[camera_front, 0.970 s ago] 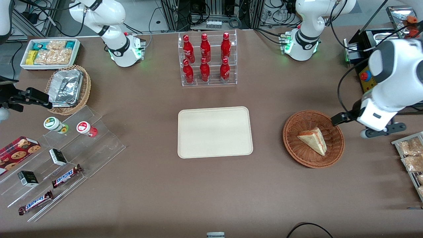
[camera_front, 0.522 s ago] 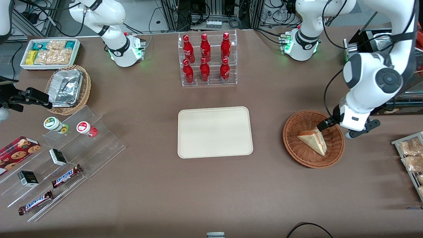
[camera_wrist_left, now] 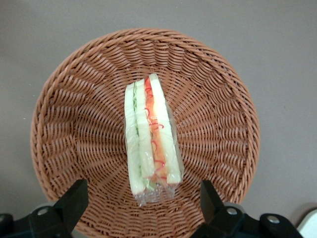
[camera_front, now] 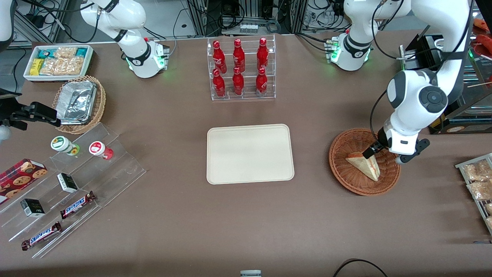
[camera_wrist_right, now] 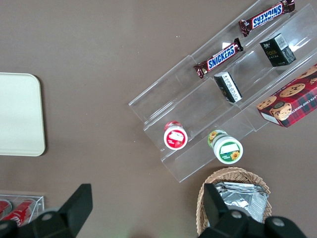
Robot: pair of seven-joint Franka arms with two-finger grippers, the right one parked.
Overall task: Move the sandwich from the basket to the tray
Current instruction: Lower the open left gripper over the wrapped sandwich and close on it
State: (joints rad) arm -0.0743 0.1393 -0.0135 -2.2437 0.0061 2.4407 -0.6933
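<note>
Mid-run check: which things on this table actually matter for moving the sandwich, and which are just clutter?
In the job:
sandwich, lying in the basket
basket
tray, nothing on it yet
gripper, open, above the basket, fingers still well above the sandwich

Lying about:
red bottles in the rack
foil containers
Snickers bars
cookie box
</note>
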